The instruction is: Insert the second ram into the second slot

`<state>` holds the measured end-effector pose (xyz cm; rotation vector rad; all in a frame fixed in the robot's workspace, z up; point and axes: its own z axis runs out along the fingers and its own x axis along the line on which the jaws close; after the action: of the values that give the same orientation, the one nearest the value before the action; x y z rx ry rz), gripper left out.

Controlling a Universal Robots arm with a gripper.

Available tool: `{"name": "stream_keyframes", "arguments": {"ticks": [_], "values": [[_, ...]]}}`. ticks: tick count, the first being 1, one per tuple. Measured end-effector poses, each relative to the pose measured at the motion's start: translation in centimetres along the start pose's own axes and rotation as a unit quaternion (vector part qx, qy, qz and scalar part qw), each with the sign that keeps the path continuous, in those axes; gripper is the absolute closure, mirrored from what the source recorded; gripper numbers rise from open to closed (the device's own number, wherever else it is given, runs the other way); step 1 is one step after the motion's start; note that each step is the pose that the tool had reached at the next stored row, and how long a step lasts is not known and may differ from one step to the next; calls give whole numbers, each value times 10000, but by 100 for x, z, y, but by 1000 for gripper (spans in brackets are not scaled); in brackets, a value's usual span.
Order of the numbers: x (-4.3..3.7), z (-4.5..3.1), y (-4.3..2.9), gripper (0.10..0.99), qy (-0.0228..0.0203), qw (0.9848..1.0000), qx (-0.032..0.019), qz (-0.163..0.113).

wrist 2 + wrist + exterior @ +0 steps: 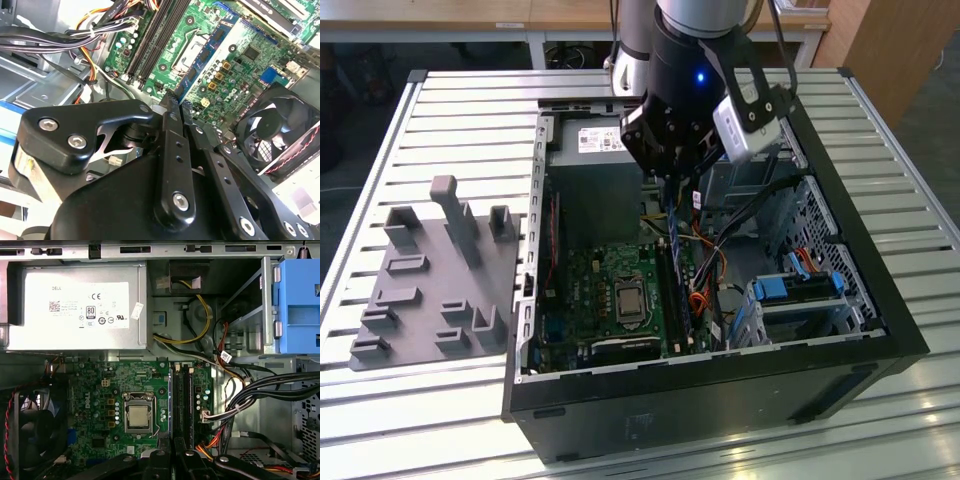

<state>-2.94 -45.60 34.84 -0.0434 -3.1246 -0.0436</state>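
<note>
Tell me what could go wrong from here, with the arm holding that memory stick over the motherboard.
The gripper grips the second ram by a thin edge above the memory slots. A slight tilt or offset could jam the stick against a slot wall or push it into the wrong slot. The cable bundle lies right beside the slots, so the gripper might snag a wire on the way down.

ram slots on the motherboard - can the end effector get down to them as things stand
Probably yes: the end effector, shut on the second ram, sits over the ram slots in the open case; the cable bundle lies beside them, not across.
</note>
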Motion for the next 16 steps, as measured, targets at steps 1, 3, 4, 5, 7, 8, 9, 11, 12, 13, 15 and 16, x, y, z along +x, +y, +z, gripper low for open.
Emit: {"name": "stream_keyframes", "arguments": {"ticks": [1, 3, 4, 5, 7, 8, 9, 11, 12, 13, 15, 16], "values": [[0, 4, 0, 949, 0, 10000, 0, 0], [0, 12, 0, 949, 0, 10000, 0, 0], [0, 16, -1, 949, 0, 10000, 0, 0], [0, 20, 0, 949, 0, 10000, 0, 0], [0, 28, -1, 949, 0, 10000, 0, 0], [-1, 31, -1, 949, 0, 10000, 0, 0], [-1, 35, -1, 949, 0, 10000, 0, 0], [-1, 42, -1, 949, 0, 10000, 0, 0], [-1, 46, -1, 949, 0, 10000, 0, 0], [-1, 50, -1, 949, 0, 10000, 0, 0], [-1, 58, -2, 949, 0, 10000, 0, 0], [-1, 62, -2, 949, 0, 10000, 0, 0]]}}
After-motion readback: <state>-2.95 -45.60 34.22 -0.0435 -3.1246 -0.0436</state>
